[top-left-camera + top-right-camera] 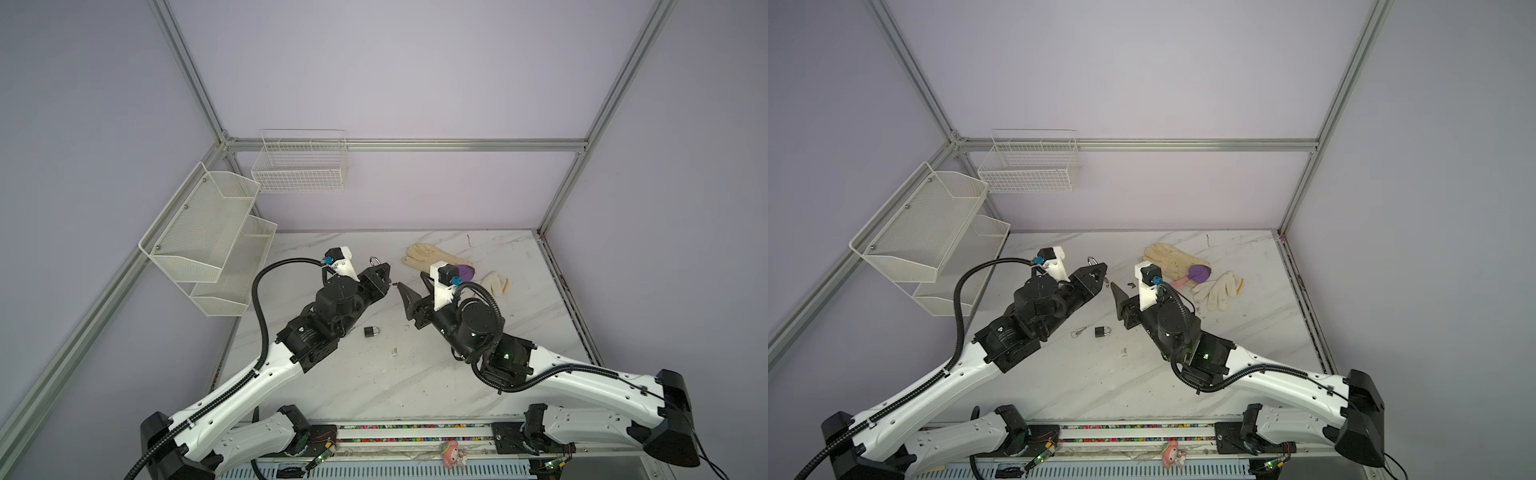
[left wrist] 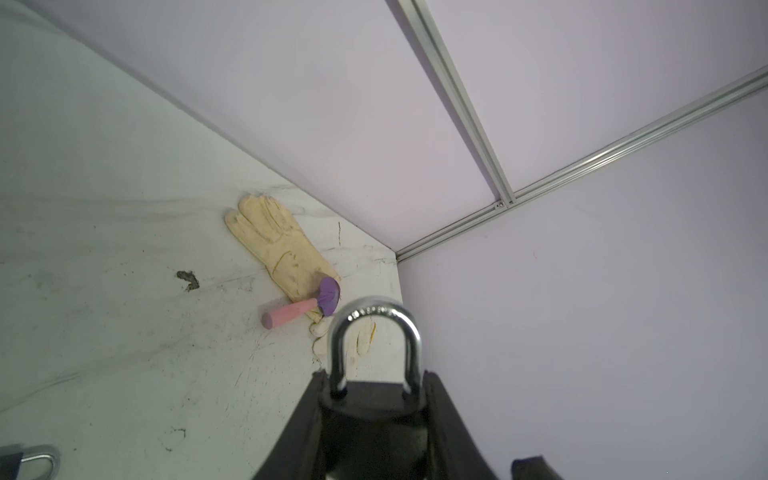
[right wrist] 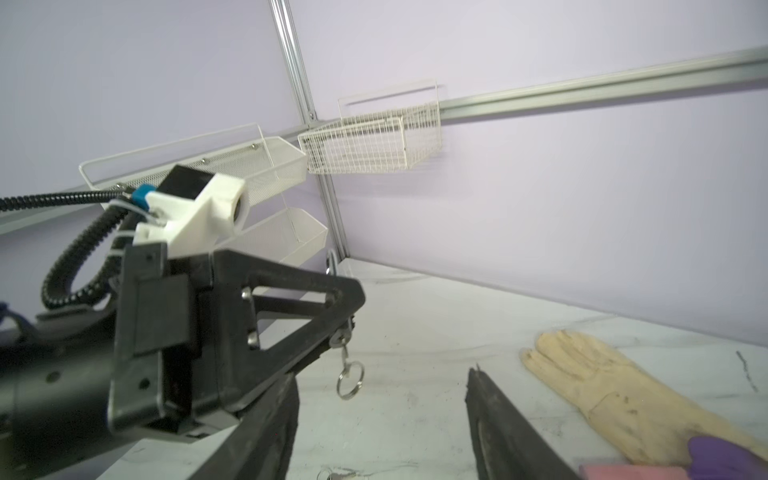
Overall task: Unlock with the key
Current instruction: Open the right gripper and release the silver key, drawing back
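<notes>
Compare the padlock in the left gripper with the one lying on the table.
The held padlock is clamped in the left gripper, raised; the loose padlock lies flat on the table. The held padlock carries a key; the loose padlock shows none. Both have black bodies, silver shackles.

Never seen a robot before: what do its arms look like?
Left arm and right arm: white shells, black joints. A black ribbed cable runs along each to a white camera mount with a blue plug. Each ends in black tapered jaws.
</notes>
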Motion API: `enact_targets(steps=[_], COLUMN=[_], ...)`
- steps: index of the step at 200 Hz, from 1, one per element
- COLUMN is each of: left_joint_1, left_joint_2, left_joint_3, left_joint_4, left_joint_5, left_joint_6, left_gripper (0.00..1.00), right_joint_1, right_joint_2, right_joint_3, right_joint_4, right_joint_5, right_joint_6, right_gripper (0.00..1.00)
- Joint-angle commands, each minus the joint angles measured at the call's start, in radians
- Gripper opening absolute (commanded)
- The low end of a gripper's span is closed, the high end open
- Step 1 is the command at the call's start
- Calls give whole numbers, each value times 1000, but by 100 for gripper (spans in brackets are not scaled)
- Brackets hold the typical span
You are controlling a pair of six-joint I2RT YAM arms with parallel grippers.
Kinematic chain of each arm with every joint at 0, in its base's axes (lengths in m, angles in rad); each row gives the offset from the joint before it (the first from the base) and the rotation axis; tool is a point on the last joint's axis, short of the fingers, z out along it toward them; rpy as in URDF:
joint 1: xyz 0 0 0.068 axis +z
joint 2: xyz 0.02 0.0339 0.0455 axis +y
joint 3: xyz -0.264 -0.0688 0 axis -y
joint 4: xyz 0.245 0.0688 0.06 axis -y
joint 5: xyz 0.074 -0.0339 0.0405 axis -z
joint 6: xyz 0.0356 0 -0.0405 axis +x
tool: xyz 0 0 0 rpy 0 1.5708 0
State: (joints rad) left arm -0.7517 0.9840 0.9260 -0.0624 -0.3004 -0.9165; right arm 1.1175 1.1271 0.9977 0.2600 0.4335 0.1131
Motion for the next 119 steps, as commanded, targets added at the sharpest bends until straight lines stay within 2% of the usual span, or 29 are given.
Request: enact_targets(steps=[1,19,40,74,119], left_joint_1=[3,2,-2,-18,-27], left_joint_2=[-45,-29,24,101,147], left_joint_3=[-179,-256,-330,-416,-412], left_joint_4=[285,401,544,812,854], left_joint_5=[-13,72,118,148,156], left_joint_6=[420,626,806,964,1002], left_gripper=[0,0,0,0,0], right_joint_1=[-71,-143,-174,-174,-174], right_joint_2=[-5,61,144,309,420], right_joint_3=[154,297,438,616,709], right_joint_4=[-313,-521,-698,-924,-1005], right_joint_5=[-167,-314,-402,-335,-258], right_joint_6=[109,167,185,164,148], right_gripper=[74,80,84,88,89])
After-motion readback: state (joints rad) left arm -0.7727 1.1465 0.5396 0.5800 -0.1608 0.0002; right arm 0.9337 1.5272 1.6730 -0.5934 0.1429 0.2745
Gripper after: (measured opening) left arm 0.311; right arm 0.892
